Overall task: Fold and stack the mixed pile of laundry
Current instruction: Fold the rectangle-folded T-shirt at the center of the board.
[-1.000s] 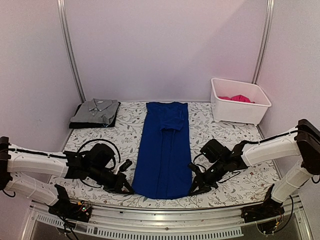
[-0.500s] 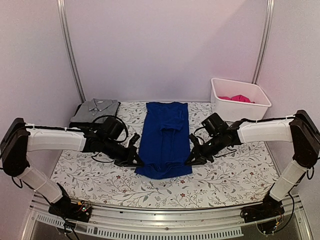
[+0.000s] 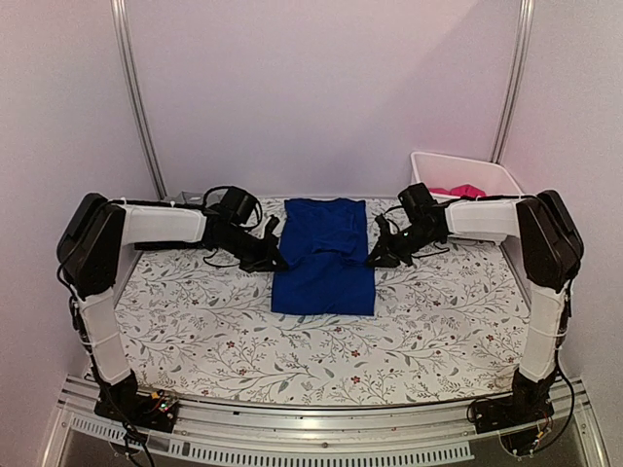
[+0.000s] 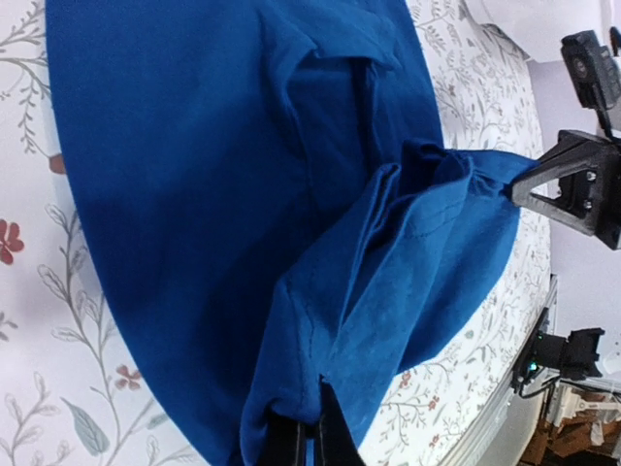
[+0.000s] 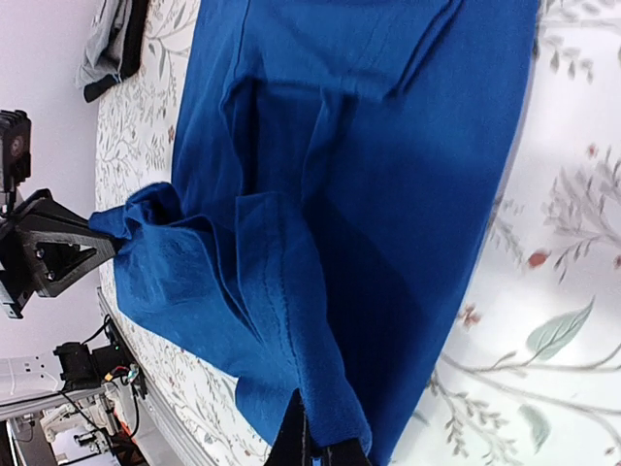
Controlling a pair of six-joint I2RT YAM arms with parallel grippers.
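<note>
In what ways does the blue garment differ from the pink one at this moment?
The blue garment lies on the table covering, partly folded; the pink garment sits bunched in the white bin. The left gripper and the right gripper pinch the blue one; nothing touches the pink one. Both are soft cloth.

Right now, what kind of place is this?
Probably a robot lab's laundry booth: two robot arms on a metal rail, plain walls around a floral-covered table, a half-folded blue garment.
</note>
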